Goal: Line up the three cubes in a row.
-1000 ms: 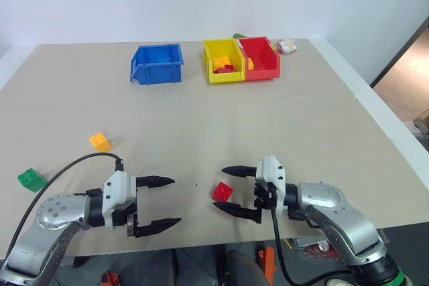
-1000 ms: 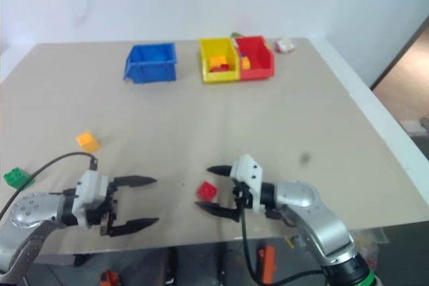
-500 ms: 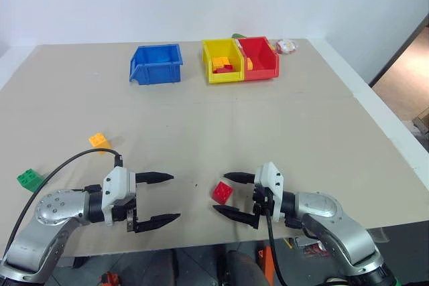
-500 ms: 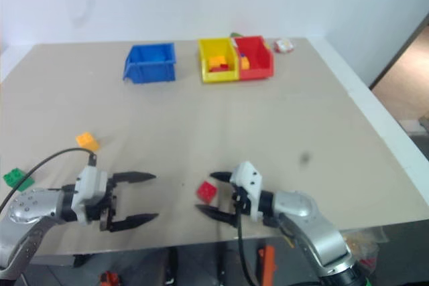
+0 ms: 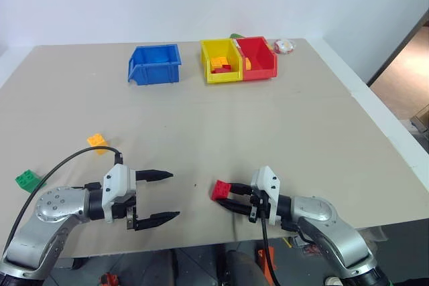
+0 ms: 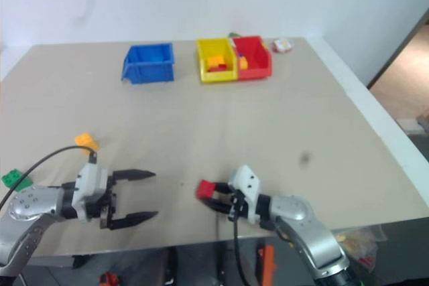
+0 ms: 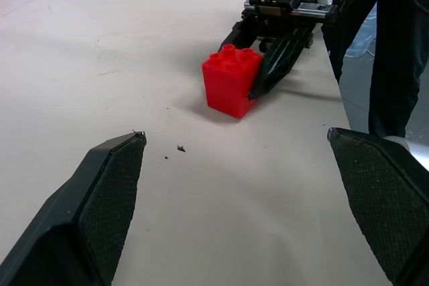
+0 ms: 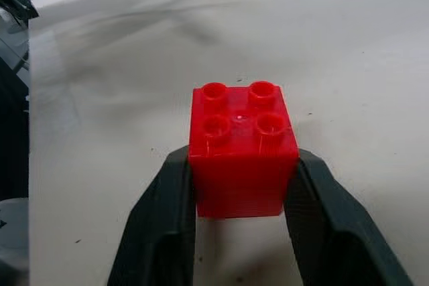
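The red cube (image 5: 220,190) stands on the table near the front edge, and my right gripper (image 5: 226,199) is shut on it. In the right wrist view its fingers (image 8: 167,219) press the red cube (image 8: 241,152) from both sides, studs up. My left gripper (image 5: 174,195) hangs open and empty to the left of that cube, pointing toward it; its wrist view shows the red cube (image 7: 231,85) held in the other gripper. The yellow-orange cube (image 5: 98,140) lies at the left. The green cube (image 5: 27,179) lies further left, near the table's edge.
A blue bin (image 5: 157,74), a yellow bin (image 5: 224,76) and a red bin (image 5: 260,73) stand in a row at the back; the yellow and red ones hold heaped bricks. A small white object (image 5: 285,46) lies to the right of the red bin. The table's right edge (image 5: 392,135) runs diagonally.
My right gripper has closed its fingers onto the red cube and sunk a little toward the table. The left gripper has stayed in place, open.
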Motion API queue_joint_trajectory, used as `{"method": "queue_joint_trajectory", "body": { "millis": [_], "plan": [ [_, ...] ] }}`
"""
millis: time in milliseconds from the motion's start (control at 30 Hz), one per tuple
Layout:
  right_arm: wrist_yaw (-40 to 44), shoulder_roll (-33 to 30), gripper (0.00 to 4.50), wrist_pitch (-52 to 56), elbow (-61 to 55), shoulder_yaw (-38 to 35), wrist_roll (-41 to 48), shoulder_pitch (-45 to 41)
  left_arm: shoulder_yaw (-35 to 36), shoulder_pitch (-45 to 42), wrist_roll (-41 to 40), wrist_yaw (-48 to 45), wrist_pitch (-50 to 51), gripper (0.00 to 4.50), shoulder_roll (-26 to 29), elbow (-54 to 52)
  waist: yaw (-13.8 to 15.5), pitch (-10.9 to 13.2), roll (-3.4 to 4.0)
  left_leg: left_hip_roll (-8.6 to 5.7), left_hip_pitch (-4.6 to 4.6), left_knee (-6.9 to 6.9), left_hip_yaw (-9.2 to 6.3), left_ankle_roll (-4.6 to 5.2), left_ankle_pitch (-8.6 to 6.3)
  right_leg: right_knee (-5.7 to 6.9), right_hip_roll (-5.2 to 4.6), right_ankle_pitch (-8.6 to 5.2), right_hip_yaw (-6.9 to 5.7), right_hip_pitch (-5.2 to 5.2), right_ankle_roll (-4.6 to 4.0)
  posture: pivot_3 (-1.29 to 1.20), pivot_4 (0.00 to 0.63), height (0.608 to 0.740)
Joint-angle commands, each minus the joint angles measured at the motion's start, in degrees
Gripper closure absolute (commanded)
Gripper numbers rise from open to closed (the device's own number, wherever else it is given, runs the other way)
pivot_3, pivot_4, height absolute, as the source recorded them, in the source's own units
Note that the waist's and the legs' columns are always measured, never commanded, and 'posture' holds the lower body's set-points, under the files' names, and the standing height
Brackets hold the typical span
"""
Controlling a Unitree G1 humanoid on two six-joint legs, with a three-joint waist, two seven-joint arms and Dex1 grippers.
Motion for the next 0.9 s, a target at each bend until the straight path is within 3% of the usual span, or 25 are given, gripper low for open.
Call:
{"method": "queue_joint_trajectory", "body": {
  "millis": [33,233,333,533,900],
  "plan": [
    [0.05,-0.07,3.26,-1.52,-0.60,-1.04,-0.20,-0.03,1.28,-0.33,-0.26,-0.10,-0.16,0.00,0.61,-0.44,0.00,0.00,0.00,0.00,0.00,0.00,0.00,0.00,0.00,0.00,0.00,0.00,0.00,0.00,0.00,0.00,0.150,0.740],
    [8.61,-5.31,3.26,-1.29,3.39,-2.63,1.74,-7.57,1.15,-0.12,-0.07,-0.15,-0.29,0.00,0.59,-0.22,-0.07,0.00,0.00,-0.01,0.02,0.03,0.11,0.01,0.00,0.00,-0.02,0.06,0.05,-0.01,0.04,0.00,0.150,0.740],
    [16.19,-7.31,3.26,-2.15,10.41,-1.64,1.82,-17.06,0.79,0.07,0.13,-0.15,-0.40,0.00,0.43,-0.26,-0.17,0.02,0.01,0.00,0.06,0.06,0.14,0.05,0.03,0.00,0.00,0.17,0.06,-0.02,0.04,0.00,0.150,0.740],
    [27.28,-6.94,3.26,-8.79,25.16,2.14,-1.94,-28.29,0.86,0.71,-0.49,0.59,0.78,0.00,0.21,-0.64,-0.08,0.01,0.00,0.01,0.03,0.03,0.08,0.10,0.06,0.00,0.16,0.15,0.06,-0.02,-0.03,0.00,0.150,0.740],
    [33.97,-3.08,3.26,-18.05,37.48,3.49,-5.83,-32.70,1.84,2.51,-1.67,1.50,2.57,0.00,0.44,-2.53,-0.12,0.01,0.01,0.00,0.00,0.02,0.11,0.18,-0.08,0.04,0.27,0.17,0.14,-0.04,0.31,0.00,0.150,0.740]
  ]
}}
